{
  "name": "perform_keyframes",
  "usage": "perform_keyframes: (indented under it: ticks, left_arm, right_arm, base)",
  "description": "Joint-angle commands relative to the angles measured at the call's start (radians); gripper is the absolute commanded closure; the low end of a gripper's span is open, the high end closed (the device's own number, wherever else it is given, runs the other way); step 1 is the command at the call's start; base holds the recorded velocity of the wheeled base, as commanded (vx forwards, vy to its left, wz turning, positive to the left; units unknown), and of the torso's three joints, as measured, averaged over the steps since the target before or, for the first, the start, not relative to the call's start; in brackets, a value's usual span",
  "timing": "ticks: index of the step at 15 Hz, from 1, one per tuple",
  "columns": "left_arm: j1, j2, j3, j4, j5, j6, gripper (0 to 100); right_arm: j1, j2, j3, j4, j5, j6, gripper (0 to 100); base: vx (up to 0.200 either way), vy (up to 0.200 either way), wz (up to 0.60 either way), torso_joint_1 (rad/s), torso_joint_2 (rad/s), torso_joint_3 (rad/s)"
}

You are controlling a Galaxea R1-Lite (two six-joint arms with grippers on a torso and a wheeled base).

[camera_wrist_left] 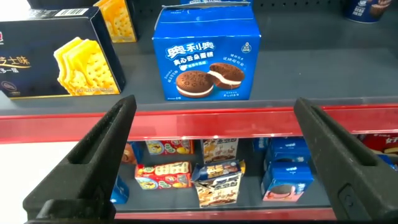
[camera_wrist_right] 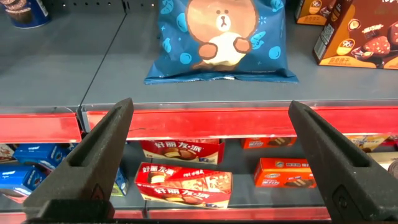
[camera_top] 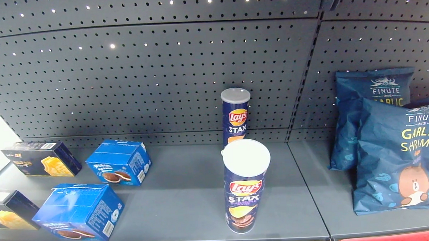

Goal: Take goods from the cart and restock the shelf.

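Note:
The grey shelf (camera_top: 188, 192) holds two tall blue chip cans, one at the front (camera_top: 246, 190) and one behind it (camera_top: 235, 116). To their left lie two blue cookie boxes (camera_top: 119, 162) (camera_top: 80, 210) and two dark cracker boxes (camera_top: 41, 158) (camera_top: 10, 213). Blue garlic shrimp bags (camera_top: 397, 157) lean at the right. My left gripper (camera_wrist_left: 214, 106) is open and holds nothing, in front of the shelf's red edge (camera_wrist_left: 217, 121) and facing a blue cookie box (camera_wrist_left: 205, 53). My right gripper (camera_wrist_right: 211, 107) is open too and holds nothing, facing the bear-printed bag (camera_wrist_right: 221, 37).
A lower shelf under the red edge carries snack boxes (camera_wrist_right: 183, 180) (camera_wrist_left: 211, 174). Brown chocolate boxes (camera_wrist_right: 357, 31) stand beside the bag. A cracker box (camera_wrist_left: 56, 59) sits next to the cookie box. Bare shelf lies between the cookie boxes and the cans.

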Motion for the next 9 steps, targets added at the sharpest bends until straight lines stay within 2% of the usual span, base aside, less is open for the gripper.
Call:
perform_keyframes:
  ticks: [1, 9]
  left_arm:
    - [0.0, -0.001, 0.0, 0.0, 0.0, 0.0, 0]
    - [0.0, -0.001, 0.0, 0.0, 0.0, -0.002, 0]
  right_arm:
    - [0.0, 0.001, 0.0, 0.0, 0.0, 0.0, 0]
    - [0.0, 0.001, 0.0, 0.001, 0.002, -0.002, 0]
  base:
    - [0.0, 0.0, 0.0, 0.0, 0.0, 0.0]
    - [0.0, 0.0, 0.0, 0.0, 0.0, 0.0]
